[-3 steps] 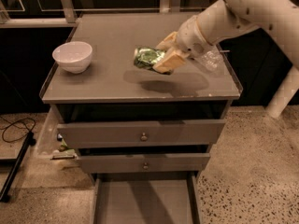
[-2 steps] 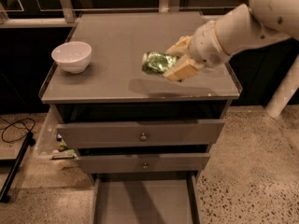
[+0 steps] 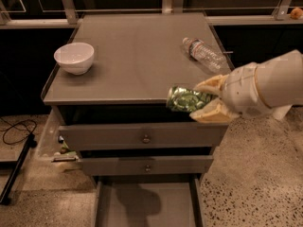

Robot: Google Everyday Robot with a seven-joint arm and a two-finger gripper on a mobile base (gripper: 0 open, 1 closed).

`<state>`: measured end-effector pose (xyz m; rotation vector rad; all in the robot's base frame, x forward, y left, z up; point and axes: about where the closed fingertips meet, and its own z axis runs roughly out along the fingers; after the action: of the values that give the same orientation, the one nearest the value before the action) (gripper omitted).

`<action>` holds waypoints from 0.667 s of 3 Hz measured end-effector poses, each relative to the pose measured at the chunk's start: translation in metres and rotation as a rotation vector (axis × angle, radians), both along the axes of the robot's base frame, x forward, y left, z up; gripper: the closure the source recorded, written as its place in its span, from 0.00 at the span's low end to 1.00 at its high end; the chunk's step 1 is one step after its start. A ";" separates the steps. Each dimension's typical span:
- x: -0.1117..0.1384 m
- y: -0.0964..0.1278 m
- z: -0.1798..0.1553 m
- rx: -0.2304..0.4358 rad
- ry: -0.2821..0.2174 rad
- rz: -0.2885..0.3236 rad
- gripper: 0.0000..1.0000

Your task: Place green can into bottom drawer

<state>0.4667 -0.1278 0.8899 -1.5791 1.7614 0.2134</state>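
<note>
My gripper point(image 3: 206, 100) is shut on the green can point(image 3: 185, 99), which lies on its side between the tan fingers point(image 3: 214, 113). It hangs in the air just past the front edge of the cabinet top, above the upper drawer fronts, right of centre. The bottom drawer point(image 3: 144, 205) is pulled out at the bottom of the view, its flat grey floor bare, below and left of the can.
A white bowl point(image 3: 74, 57) stands on the cabinet top point(image 3: 137, 56) at the left. A clear plastic water bottle point(image 3: 203, 53) lies at the right rear. Two upper drawers with round knobs point(image 3: 146, 138) are slightly ajar. Cables lie on the floor at left.
My gripper has carried the green can from over the cabinet top toward the front and down, past the front edge. The water bottle, hidden before by the arm, is now uncovered.
</note>
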 end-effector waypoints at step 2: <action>-0.044 -0.034 -0.061 0.060 0.084 -0.114 1.00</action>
<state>0.4223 -0.1622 0.8285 -1.4404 1.8865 0.2785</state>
